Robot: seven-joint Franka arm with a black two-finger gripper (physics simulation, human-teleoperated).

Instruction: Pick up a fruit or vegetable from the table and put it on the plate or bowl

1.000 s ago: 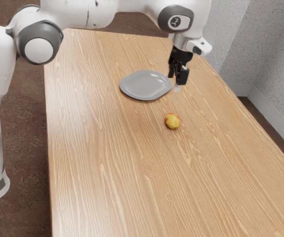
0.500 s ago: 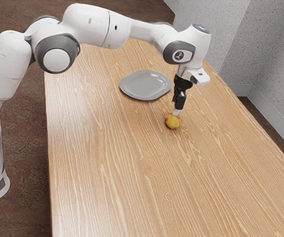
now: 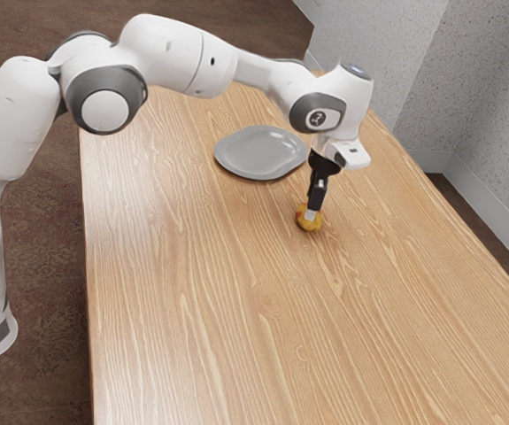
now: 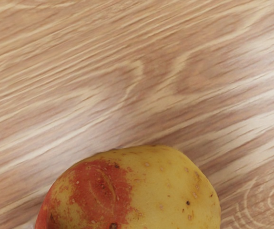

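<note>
Claw point(image 3: 312, 210): at the fruit point(image 3: 307, 224); open or closed, cannot tell.
Fruit: on the worktop point(image 3: 192, 292), near the plate point(image 3: 261, 152), not touching it.
Wrist view: red patch on the fruit's yellow skin.

Yellow, red-blotched fruit point(image 4: 151, 188); grey plate point(image 3: 254, 152)

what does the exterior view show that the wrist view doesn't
The exterior view gives the white arm bending down over the fruit, the empty grey plate lying apart from the fruit toward the exterior view's upper left, and the speckled wall behind. The wrist view gives the fruit's skin close up: a red patch on yellow, dotted with small specks. Both have the fruit resting on the wooden table.
</note>
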